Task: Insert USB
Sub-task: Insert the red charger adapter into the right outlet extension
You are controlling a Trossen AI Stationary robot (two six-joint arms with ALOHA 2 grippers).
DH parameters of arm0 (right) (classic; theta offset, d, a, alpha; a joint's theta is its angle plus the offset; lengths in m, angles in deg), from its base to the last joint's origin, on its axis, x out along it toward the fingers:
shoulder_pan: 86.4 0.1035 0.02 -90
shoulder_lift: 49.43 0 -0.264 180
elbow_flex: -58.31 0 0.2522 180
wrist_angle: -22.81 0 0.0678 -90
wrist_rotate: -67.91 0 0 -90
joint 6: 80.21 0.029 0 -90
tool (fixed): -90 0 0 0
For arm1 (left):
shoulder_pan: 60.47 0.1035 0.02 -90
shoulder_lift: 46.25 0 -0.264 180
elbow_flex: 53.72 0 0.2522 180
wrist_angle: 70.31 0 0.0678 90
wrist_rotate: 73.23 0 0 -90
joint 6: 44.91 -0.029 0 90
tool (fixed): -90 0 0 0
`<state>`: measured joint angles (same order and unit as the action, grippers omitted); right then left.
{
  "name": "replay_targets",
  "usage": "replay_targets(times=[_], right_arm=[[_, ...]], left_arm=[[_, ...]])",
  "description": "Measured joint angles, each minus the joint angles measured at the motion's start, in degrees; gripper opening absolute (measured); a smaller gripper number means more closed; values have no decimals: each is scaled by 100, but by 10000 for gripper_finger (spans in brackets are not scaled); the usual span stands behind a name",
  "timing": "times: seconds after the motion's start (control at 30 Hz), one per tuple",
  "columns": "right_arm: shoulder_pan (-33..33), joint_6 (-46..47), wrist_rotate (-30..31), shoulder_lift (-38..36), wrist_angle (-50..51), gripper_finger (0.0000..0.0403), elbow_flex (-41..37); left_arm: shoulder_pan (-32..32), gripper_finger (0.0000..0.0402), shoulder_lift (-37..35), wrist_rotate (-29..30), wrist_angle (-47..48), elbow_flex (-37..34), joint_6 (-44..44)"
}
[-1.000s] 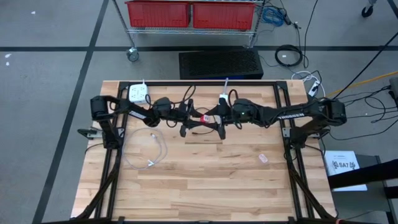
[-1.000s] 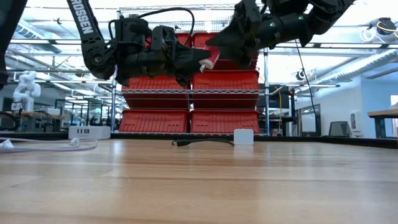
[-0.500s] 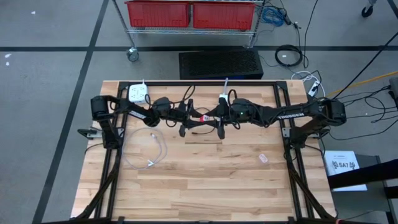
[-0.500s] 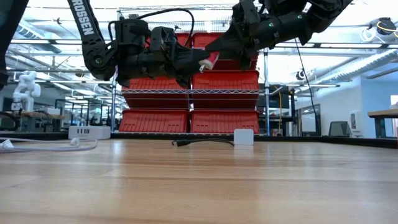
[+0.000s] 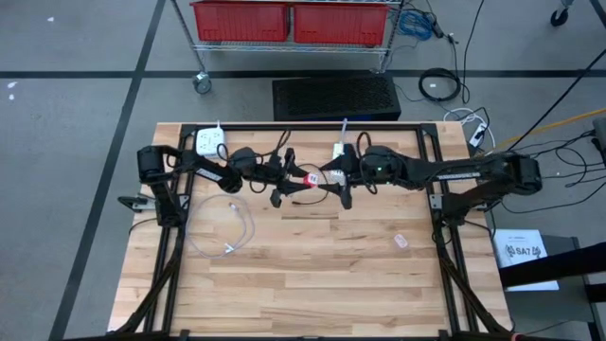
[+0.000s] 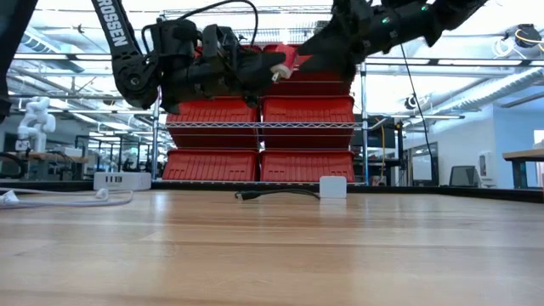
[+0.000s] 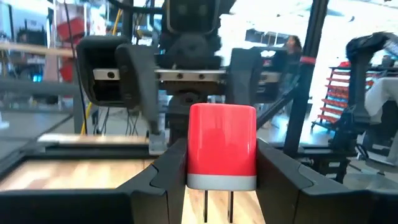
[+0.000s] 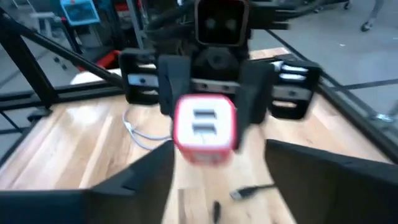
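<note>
Charger (image 7: 221, 147), red body, grey base

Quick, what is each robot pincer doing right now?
Left pincer: holding the red USB charger.
Right pincer: open, holding nothing.

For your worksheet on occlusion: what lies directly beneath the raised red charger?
Bare wooden table and a loose black cable. The red charger hangs in the left gripper; its grasped sides are covered.

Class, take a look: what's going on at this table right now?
Two robot arms face each other above the table. The left gripper holds a red charger up in the air, its two USB ports toward the right gripper, which holds nothing that shows. A black cable lies on the table below, not yet plugged in.
</note>
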<state>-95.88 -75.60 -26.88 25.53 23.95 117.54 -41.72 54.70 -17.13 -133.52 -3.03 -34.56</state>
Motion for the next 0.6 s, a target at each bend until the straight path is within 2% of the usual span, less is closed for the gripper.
replay_targets(times=[0.07,0.17,0.43,0.6], right_arm=[[2,-15,279,-226,339,284,-4],[18,-22,323,-287,-67,295,-160],[277,51,325,415,-1897,265,-365],[365,72,844,595,-2071,249,-365]], left_arm=[[2,150,0,-21,-144,-6,107],[0,150,0,-30,-282,-9,123],[-7,150,0,99,-386,-9,136],[-7,150,0,137,-378,-9,133]])
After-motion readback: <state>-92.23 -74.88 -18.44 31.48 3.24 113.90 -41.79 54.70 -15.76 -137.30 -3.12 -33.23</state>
